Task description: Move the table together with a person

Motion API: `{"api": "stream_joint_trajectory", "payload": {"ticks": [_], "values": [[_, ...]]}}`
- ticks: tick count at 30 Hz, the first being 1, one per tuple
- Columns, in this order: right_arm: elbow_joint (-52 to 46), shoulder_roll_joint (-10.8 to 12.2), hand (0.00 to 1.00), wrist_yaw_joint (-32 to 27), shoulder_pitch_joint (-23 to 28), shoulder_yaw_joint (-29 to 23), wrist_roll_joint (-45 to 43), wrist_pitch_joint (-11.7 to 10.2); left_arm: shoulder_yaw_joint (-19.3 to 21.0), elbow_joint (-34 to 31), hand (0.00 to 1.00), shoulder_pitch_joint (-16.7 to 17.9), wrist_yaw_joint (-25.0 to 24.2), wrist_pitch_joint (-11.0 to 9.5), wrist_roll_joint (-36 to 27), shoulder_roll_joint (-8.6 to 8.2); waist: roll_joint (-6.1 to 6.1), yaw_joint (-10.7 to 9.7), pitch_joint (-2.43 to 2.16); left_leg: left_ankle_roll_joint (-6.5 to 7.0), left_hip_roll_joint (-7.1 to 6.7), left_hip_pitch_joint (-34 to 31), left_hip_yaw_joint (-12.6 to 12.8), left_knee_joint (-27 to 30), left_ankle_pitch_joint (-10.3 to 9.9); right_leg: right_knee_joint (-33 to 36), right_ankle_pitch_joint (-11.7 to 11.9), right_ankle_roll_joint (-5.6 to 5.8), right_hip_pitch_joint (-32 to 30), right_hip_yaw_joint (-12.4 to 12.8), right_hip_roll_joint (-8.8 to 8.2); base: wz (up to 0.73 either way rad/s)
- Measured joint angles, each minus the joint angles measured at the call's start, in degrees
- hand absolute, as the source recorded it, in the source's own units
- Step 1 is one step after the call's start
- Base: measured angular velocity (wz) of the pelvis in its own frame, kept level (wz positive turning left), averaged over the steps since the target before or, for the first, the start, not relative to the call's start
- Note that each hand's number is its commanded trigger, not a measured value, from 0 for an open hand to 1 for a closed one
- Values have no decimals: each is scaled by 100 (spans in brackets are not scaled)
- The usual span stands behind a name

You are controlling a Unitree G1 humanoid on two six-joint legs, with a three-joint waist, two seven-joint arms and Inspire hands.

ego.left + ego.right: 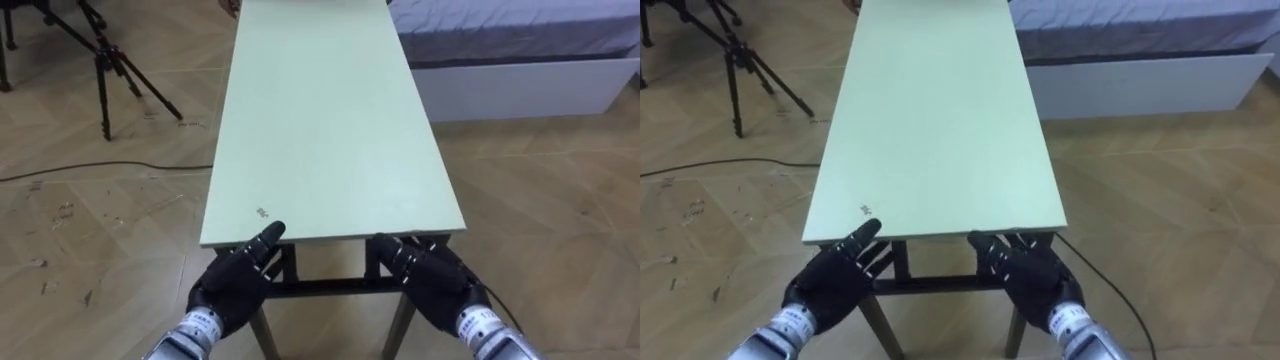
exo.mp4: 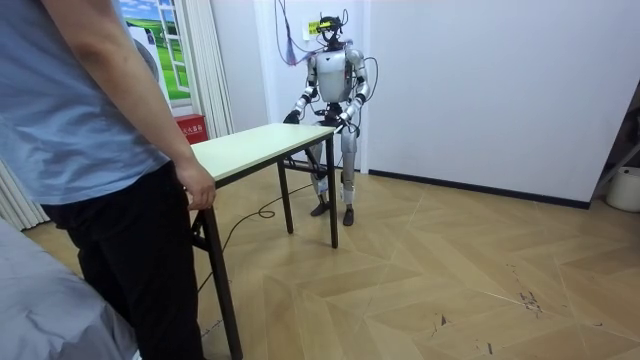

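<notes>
The table [image 1: 330, 120] is laid lengthwise ahead. Its near end is met by left hand [image 1: 235, 285] and right hand [image 1: 430, 282], fingers outstretched

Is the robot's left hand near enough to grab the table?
Probably yes. The left hand is right at the near end of the table, with its thumb up at the edge and nothing between them, so the way looks free.
</notes>
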Motion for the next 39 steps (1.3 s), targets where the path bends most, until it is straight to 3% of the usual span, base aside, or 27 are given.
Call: {"api": "stream_joint_trajectory", "payload": {"ticks": [4, 7, 13, 17, 23, 31, 32, 34, 35, 36, 37, 39], "values": [[-2, -2, 0, -33, -5, 0, 838, 21, 20, -1, 0, -91, 77, 33, -452, -5, 11, 5, 0, 9, 3, -101, -1, 5, 20, 0, 7, -7, -89, -16, -3, 0], [-15, 59, 0, -194, -61, 1, 1384, 72, 138, -11, 0, -178, 239, 176, -780, -22, 11, 19, -1, 8, 9, -108, 9, -5, 22, -8, 8, -8, -99, -18, 2, 0], [-16, 221, 0, -561, -148, -6, 2275, 68, 197, -12, 0, -284, 538, 173, -1112, -108, 14, 24, -2, 8, -20, -89, 23, 16, 22, -7, 20, -4, -95, 15, 8, -1], [-40, 240, 0, -800, -221, -12, 2473, 64, 279, -45, 0, -348, 788, 158, -1112, -227, 25, 23, -7, 10, -18, -98, 13, 17, 22, -8, 41, -5, -94, 12, 8, 0], [-75, 255, 0, -1190, -387, -23, 2687, 42, 382, -47, 0, -470, 1224, 123, -1131, -423, 141, -3, -9, 43, 3, -123, 25, 19, 42, -28, 97, 1, -112, 7, 2, -1], [-81, 433, 0, -1492, -521, -23, 2888, -154, 389, -49, 0, -589, 1480, 72, -1335, -441, 166, 41, -12, 48, -10, -165, 76, -72, 131, -21, 139, -20, -227, 58, 2, -3], [-81, 459, 0, -1492, -527, -20, 2882, -195, 388, -48, 5, -608, 1516, 54, -1333, -452, 174, 40, -12, 51, -12, -178, 78, -73, 136, -23, 146, -21, -241, 56, 2, 0], [-81, 548, 0, -1508, -527, -13, 2871, -322, 389, -52, 60, -617, 1550, 24, -1333, -476, 180, 67, -12, 52, -4, -179, 104, -80, 141, -21, 154, -26, -258, 57, 2, -5], [-81, 564, 0, -1515, -527, -13, 2865, -344, 389, -53, 62, -622, 1560, 8, -1333, -493, 180, 74, -12, 52, -3, -182, 106, -80, 141, -19, 155, -27, -260, 57, 2, -3], [-81, 597, 55, -1530, -527, -13, 2854, -391, 389, -53, 90, -624, 1571, -31, -1333, -527, 180, 78, -12, 53, -4, -185, 104, -79, 143, -17, 155, -27, -260, 57, 1, 0], [-81, 617, 100, -1533, -527, -13, 2850, -414, 389, -53, 100, -625, 1578, -52, -1333, -542, 180, 78, -12, 53, -4, -186, 104, -79, 143, -17, 155, -27, -260, 58, 1, 0], [-81, 651, 100, -1543, -528, -12, 2845, -477, 389, -53, 100, -648, 1641, -103, -1333, -585, 179, 93, -13, 56, -5, -194, 105, -80, 147, -12, 155, -27, -273, 62, -2, 0]]}}
